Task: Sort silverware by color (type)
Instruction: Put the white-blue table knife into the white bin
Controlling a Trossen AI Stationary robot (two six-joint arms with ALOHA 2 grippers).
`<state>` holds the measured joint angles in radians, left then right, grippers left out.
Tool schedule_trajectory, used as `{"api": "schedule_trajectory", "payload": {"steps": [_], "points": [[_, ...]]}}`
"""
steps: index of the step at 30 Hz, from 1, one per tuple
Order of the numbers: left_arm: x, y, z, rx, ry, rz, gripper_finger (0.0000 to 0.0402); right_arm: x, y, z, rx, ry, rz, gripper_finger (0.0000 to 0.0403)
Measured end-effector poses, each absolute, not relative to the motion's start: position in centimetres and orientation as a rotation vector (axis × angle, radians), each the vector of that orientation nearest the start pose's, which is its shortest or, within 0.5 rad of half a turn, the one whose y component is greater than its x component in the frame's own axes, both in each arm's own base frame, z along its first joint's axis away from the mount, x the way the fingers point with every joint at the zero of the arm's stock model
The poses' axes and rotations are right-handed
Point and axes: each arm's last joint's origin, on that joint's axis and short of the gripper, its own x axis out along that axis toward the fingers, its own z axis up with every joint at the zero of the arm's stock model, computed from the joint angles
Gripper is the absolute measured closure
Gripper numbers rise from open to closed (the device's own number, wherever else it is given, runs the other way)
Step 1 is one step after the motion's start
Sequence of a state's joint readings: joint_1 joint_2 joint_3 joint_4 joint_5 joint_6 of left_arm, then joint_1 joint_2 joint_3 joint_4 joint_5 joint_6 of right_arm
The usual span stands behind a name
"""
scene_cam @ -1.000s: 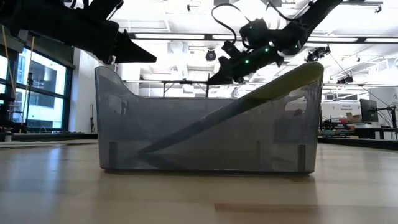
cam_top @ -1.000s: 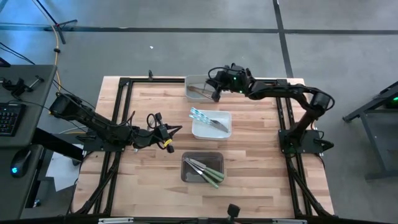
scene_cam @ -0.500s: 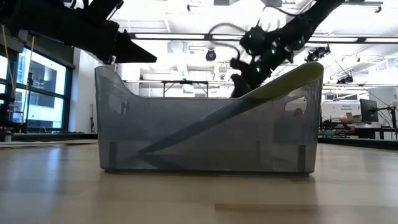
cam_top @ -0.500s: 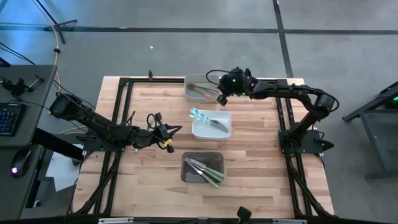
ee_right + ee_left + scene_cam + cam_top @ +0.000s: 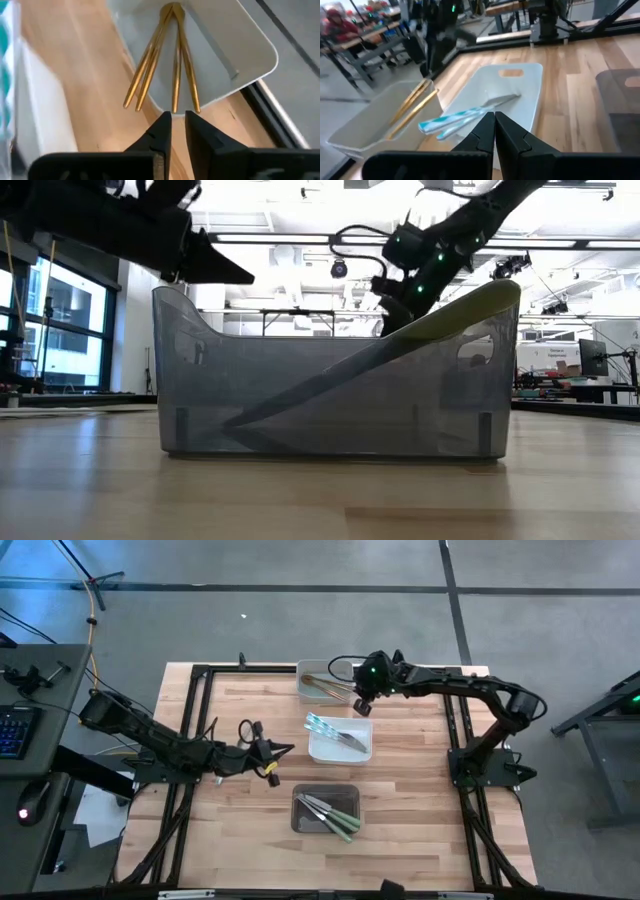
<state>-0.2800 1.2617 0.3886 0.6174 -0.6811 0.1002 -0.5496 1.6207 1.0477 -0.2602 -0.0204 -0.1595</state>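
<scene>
Hidden or cut off: in the low view the grey bin (image 5: 335,385) fills the near ground and screens the other two bins; only the tip of a green handle (image 5: 470,302) rises over its rim. In the left wrist view that bin shows just as a cropped dark edge.
Right gripper (image 5: 174,126): empty, fingers parted by a narrow gap, hanging just off the near edge of the clear bin (image 5: 235,35), over bare wood beside it; in the high view it (image 5: 362,700) sits between that bin and the white one.
Clear bin contents: four tan pieces (image 5: 165,57), slim and glossy, fanned out from one shared end directly ahead of the right fingertips.
White bin (image 5: 527,95): smooth plastic, rounded corners, a slot handle in its wall; light blue pieces (image 5: 452,121) lie crosswise in it, grey metal ends toward its middle, just ahead of the left gripper.
Left gripper (image 5: 495,131): fingers pressed together, holding nothing, hovering over the table (image 5: 240,810), just short of the white bin.
Grey bin contents: green pieces (image 5: 330,815) lying aslant, propped on one wall.
Table: pale butcher-block wood in a black frame.
</scene>
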Motion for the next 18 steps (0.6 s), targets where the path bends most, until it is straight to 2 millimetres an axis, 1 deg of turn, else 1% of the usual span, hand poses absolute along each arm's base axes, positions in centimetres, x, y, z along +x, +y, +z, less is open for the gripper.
{"api": "schedule_trajectory", "payload": {"steps": [2, 4, 5, 6, 8, 10, 12, 15, 18], "points": [[22.7, -4.3, 18.0, 0.194, 0.271, 0.374, 0.0399, 28.8, -16.7, 22.3, 0.031, 0.831, -0.396, 0.0365], [22.7, -3.9, 17.6, 0.170, 0.305, 0.355, 0.0399, 28.6, -15.8, 23.1, -0.028, 0.772, -0.358, 0.0381], [22.7, -3.8, 17.5, 0.159, 0.320, 0.346, 0.0399, 28.4, -15.3, 23.2, -0.042, 0.729, -0.332, 0.0391], [22.7, -3.6, 17.3, 0.147, 0.334, 0.337, 0.0399, 28.2, -14.9, 23.0, -0.055, 0.680, -0.303, 0.0397], [22.7, -3.4, 17.1, 0.133, 0.359, 0.320, 0.0399, 27.4, -14.0, 22.0, -0.071, 0.596, -0.260, 0.0395], [22.7, -3.3, 16.9, 0.122, 0.384, 0.304, 0.0399, 26.5, -13.3, 21.3, -0.075, 0.509, -0.257, 0.0393], [22.8, -3.1, 17.0, 0.099, 0.433, 0.289, 0.0399, 25.4, -12.6, 20.9, -0.066, 0.433, -0.269, 0.0399], [22.8, -3.0, 17.9, 0.044, 0.524, 0.302, 0.0398, 23.9, -11.3, 21.1, -0.038, 0.347, -0.272, 0.0400], [21.8, -3.1, 18.6, -0.014, 0.676, 0.312, 0.0392, 22.9, -9.8, 22.2, -0.031, 0.274, -0.250, 0.0399]]}}
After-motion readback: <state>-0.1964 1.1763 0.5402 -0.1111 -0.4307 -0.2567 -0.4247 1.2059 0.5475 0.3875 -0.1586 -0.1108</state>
